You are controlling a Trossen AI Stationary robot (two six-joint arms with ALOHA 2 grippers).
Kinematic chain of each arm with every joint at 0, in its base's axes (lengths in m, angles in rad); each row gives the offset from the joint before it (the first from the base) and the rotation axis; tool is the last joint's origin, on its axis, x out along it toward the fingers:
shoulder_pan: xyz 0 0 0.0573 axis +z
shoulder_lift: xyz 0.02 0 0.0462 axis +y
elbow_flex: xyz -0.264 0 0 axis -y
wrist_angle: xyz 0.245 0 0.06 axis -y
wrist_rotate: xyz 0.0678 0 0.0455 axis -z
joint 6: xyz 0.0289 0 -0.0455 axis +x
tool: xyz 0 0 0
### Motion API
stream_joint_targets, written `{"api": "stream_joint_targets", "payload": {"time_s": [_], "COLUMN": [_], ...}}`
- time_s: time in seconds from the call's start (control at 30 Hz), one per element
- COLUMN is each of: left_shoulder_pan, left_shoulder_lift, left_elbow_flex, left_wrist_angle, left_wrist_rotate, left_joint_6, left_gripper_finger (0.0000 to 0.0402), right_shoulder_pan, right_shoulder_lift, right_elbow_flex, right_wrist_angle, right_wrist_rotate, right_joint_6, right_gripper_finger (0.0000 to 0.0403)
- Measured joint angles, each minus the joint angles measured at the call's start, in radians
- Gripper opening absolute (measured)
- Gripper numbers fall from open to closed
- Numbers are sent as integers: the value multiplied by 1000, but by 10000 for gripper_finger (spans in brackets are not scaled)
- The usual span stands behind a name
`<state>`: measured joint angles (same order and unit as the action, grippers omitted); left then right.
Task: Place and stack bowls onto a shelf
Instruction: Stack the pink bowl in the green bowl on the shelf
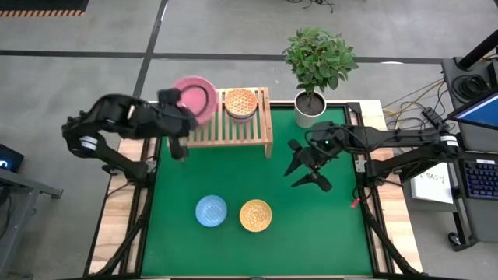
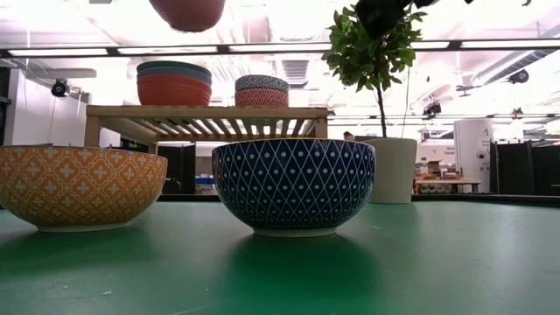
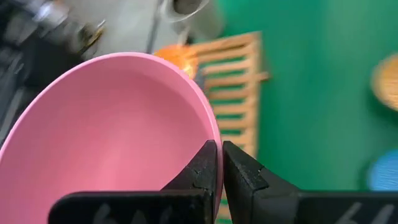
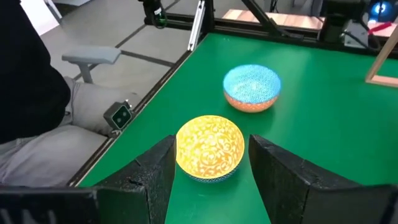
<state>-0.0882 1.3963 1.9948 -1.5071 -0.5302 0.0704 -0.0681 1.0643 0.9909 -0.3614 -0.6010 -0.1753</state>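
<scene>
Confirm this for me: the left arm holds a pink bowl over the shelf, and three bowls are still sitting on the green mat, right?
Not quite: only two bowls sit on the mat, the light blue bowl and the yellow bowl, as the high view shows. The left gripper does hold the pink bowl over the shelf.

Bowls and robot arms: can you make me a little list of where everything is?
left gripper: shut on the pink bowl's rim, up over the shelf's left end
right gripper: open, holding nothing, above the green table
on the shelf: a stack of plain bowls, a patterned stack
on the table: yellow bowl, light blue bowl
beside the shelf: potted plant
</scene>
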Motion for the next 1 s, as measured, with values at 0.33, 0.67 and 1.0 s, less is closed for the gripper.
{"api": "stream_joint_targets", "payload": {"time_s": [0.33,0.67,1.0], "left_shoulder_pan": [205,311,329], "left_shoulder_lift": [-241,-301,-287], "left_elbow_flex": [-372,-592,-632], "left_wrist_angle": [228,367,448], "left_wrist_rotate": [30,104,112], "left_joint_6": [24,79,104], "left_gripper_finger": [0,0,0], "right_shoulder_pan": [0,0,0], "right_shoulder_lift": [6,6,6], "right_elbow_flex": [0,0,0], "right_wrist_angle": [6,24,31], "right_wrist_rotate": [0,0,0], "right_joint_6": [9,26,26], "right_gripper_finger": [189,189,189]}}
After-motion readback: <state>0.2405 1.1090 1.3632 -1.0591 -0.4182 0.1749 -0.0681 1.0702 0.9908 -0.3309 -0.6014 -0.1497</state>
